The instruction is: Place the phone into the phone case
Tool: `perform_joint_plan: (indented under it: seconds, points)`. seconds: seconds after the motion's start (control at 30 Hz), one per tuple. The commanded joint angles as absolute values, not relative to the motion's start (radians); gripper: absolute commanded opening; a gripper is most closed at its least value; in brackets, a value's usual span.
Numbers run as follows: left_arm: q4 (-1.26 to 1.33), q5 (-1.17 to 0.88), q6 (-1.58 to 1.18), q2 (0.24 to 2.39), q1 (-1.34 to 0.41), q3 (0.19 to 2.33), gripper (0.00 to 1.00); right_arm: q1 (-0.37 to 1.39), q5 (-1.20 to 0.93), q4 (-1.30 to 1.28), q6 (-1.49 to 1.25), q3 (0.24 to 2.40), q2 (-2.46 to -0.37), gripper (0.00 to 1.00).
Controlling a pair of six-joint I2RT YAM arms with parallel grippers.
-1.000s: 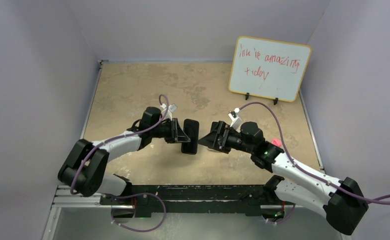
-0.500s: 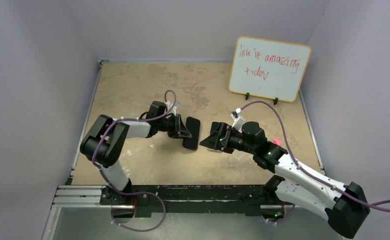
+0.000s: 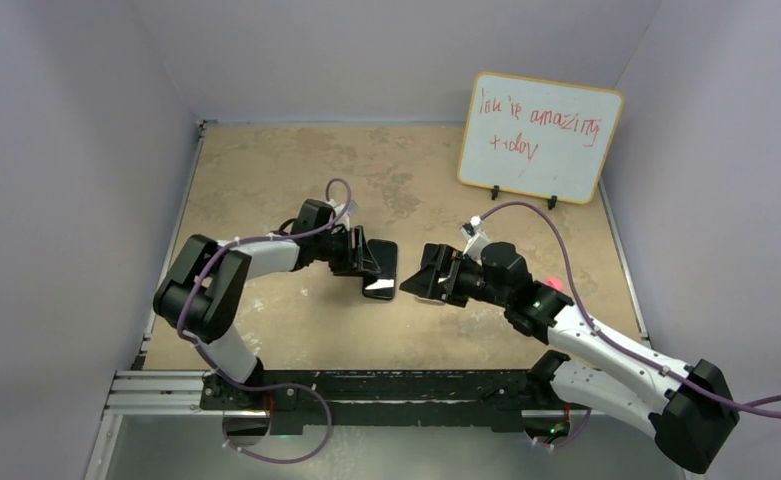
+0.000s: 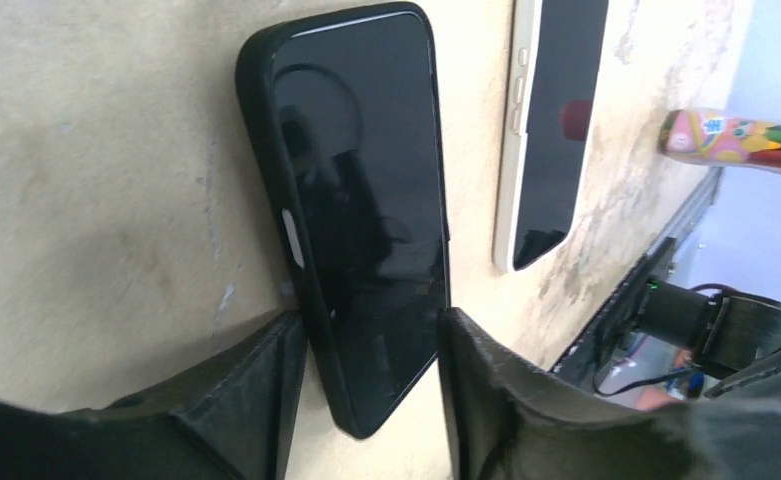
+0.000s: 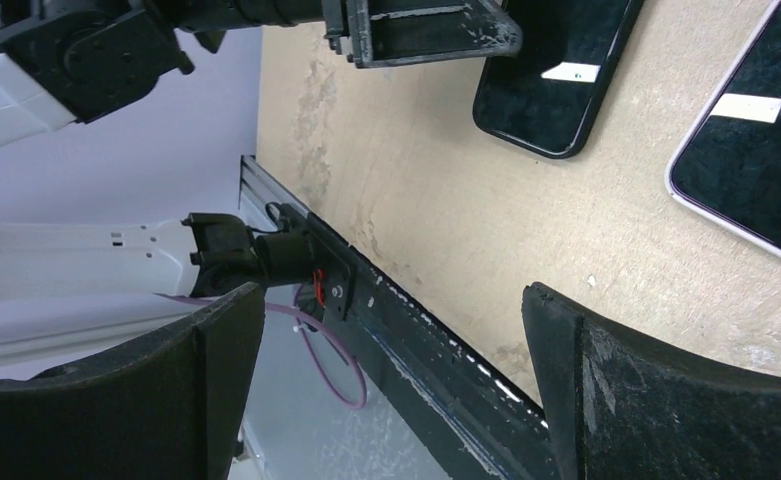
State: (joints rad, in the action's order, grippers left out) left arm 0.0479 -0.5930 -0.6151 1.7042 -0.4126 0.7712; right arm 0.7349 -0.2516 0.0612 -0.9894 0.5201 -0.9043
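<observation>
1. Top external view, near edge: a black metal rail (image 3: 386, 385) carries both arm bases, and the tan mottled surface (image 3: 266, 180) stretches beyond it.
2. Right end effector (image 5: 394, 300) is high over the surface, fingers spread wide, nothing between them.
3. Just ahead of it, a pale-edged, dark-screened second phone (image 5: 756, 150) lies flat, untouched.
4. Beside that, with a strip of bare surface between, the black soft-rimmed phone case (image 4: 266, 190) lies flat near the middle of the surface. A glossy black phone (image 4: 366, 180) fills its rim, screen up, and looks seated in the case.
5. Left end effector (image 4: 366, 330) is letting go of the black soft-rimmed phone case at one end, a finger beside each long edge.
6. A pink-capped stick with colourful print (image 4: 731, 135) shows beyond the second phone in the left wrist view, close by the right arm. I cannot tell what kind of stick it is.
7. Far right: a wood-framed whiteboard (image 3: 539, 137) stands upright on black feet, with red handwriting across it.
</observation>
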Motion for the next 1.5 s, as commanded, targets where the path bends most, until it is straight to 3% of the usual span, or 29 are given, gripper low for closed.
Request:
perform_joint_plan:
  seconds: [0.0,0.17,0.27,0.37,0.87,1.47]
  points:
    - [-0.084,-0.492,-0.538,1.592,-0.408,0.826,0.57,0.737,-0.224,0.054,-0.975,0.553,-0.908,0.99]
    - [-0.191,-0.429,-0.508,1.46,-0.408,0.842,0.67,0.738,-0.188,-0.008,-0.953,0.573,-0.909,0.99]
    - [-0.249,-0.392,-0.489,1.369,-0.408,0.85,0.82,0.738,-0.141,-0.055,-0.938,0.598,-0.902,0.99]
    - [-0.295,-0.387,-0.474,1.282,-0.408,0.86,0.86,0.738,-0.095,-0.099,-0.913,0.636,-0.9,0.99]
    - [-0.359,-0.434,-0.487,0.894,-0.408,0.898,0.92,0.737,0.236,-0.437,-0.717,0.915,-0.863,0.99]
    - [-0.449,-0.324,-0.515,0.755,-0.408,0.911,0.98,0.737,0.238,-0.438,-0.7,0.887,-0.733,0.99]
